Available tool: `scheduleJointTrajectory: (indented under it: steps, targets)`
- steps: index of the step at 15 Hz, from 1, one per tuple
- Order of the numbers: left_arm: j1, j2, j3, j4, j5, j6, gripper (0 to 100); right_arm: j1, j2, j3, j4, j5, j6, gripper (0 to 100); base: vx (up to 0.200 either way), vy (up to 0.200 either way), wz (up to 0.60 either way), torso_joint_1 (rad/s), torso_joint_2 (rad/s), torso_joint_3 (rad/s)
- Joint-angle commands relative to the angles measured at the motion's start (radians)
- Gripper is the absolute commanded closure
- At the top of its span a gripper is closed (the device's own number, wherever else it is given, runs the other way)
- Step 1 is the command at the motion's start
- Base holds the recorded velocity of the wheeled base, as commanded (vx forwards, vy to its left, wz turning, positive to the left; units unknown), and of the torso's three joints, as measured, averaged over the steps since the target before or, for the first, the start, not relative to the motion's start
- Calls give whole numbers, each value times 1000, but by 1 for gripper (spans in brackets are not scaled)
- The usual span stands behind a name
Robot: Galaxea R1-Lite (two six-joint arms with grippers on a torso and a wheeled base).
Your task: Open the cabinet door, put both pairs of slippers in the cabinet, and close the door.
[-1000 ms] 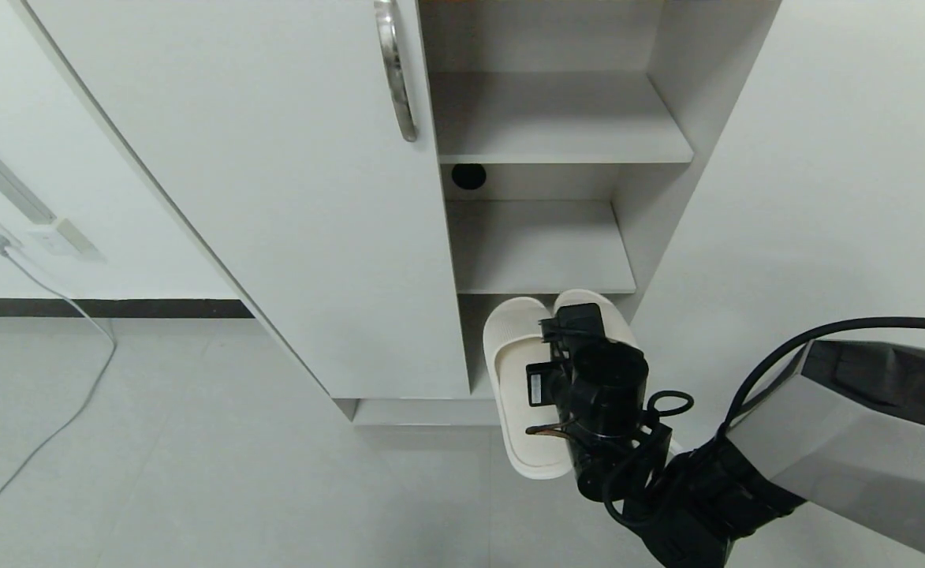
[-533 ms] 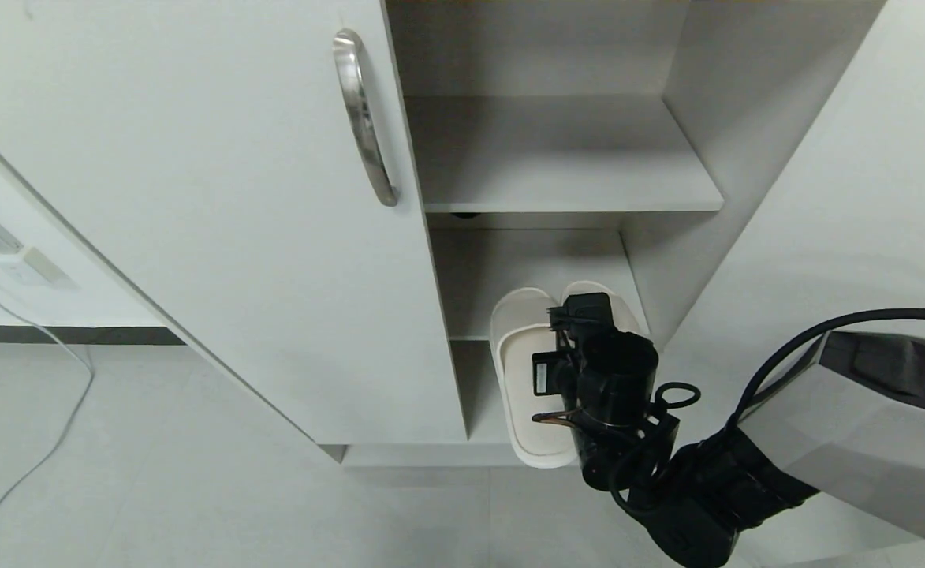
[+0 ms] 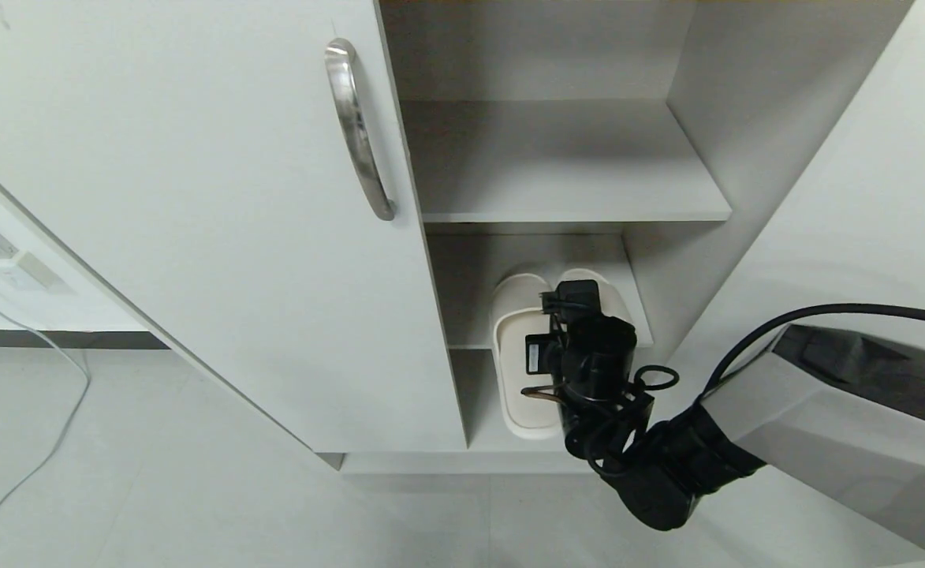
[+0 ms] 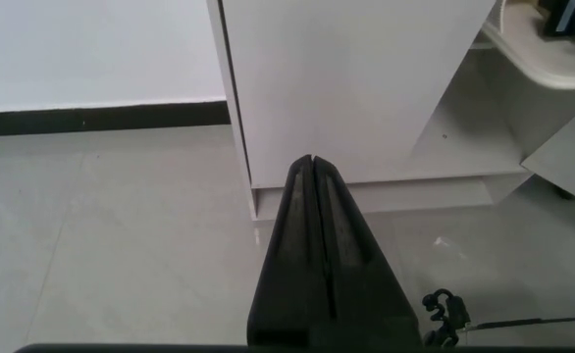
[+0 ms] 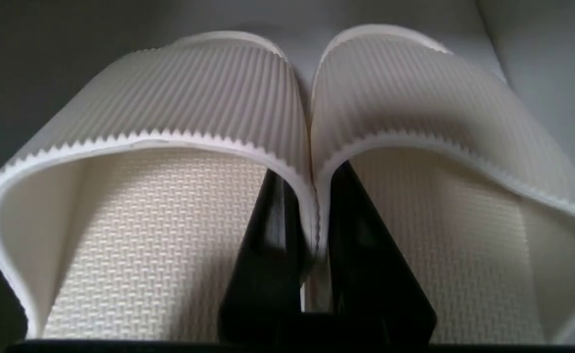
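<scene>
The right fingers pinch the slippers' adjoining inner edges together.

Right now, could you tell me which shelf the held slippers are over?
The lower shelf: the toes of the slippers are in past its front edge; the upper shelf lies higher, beyond them.

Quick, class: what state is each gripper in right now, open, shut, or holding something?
Left gripper: closed, holding nothing.
Right gripper: closed on the pair of white slippers, pinching their inner edges together.
</scene>
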Motion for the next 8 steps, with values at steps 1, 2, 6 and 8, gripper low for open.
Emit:
scheduleJointTrajectory:
  steps: [1,2,6,8]
  targets:
    - [0,1,0,0,0,0,100,-40,50,-98,47,24,-2,100,0,0,0,0,0,0]
    - [0,1,0,0,0,0,100,-52,55,-130,70,33,-2,100,0,0,0,0,0,0]
    - [0,1,0,0,0,0,100,-92,81,-282,150,36,-5,100,0,0,0,0,0,0]
    - [0,1,0,0,0,0,100,-106,89,-348,174,56,-26,100,0,0,0,0,0,0]
